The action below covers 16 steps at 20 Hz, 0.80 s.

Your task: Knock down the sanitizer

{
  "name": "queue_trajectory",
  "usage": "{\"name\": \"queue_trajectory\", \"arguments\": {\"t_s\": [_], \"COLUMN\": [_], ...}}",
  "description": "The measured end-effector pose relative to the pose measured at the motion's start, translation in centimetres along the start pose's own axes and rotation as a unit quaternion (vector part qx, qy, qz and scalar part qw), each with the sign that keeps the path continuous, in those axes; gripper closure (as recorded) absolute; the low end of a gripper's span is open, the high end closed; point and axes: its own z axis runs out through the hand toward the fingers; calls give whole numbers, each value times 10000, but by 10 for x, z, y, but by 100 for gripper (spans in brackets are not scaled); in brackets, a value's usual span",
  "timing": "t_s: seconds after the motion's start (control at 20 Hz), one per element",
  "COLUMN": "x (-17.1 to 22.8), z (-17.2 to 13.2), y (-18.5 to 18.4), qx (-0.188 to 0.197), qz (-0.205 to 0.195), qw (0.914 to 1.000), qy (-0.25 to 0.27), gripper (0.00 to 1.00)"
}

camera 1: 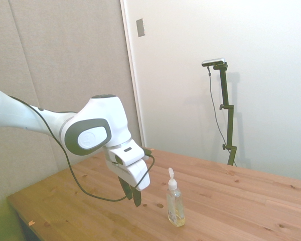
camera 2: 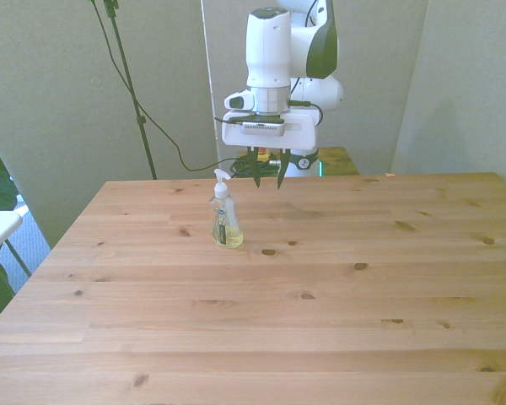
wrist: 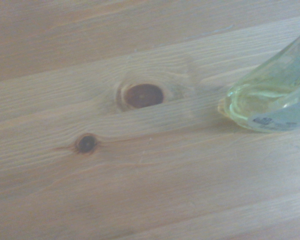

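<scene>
Sanitizer is seen upright on the smooth, knotty wooden table, toward the front view's left: a small clear plastic bottle with pale yellow liquid, a white nozzle cap and a small label. The gripper is held just beside it, apart, fingers fairly widely spread and empty.

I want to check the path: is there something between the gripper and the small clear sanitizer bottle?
Nothing: in the side view only bare wooden table shows between the open gripper and the upright sanitizer bottle.
</scene>
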Motion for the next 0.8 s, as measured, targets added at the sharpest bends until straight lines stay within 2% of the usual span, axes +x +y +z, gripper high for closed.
{"name": "queue_trajectory", "arguments": {"t_s": [0.45, 0.8], "x": [57, 92], "z": [20, 25], "y": [12, -14], "qx": [-146, -72], "qz": [421, 565], "qw": [9990, 9983], "qy": [20, 101], "gripper": [100, 100]}}
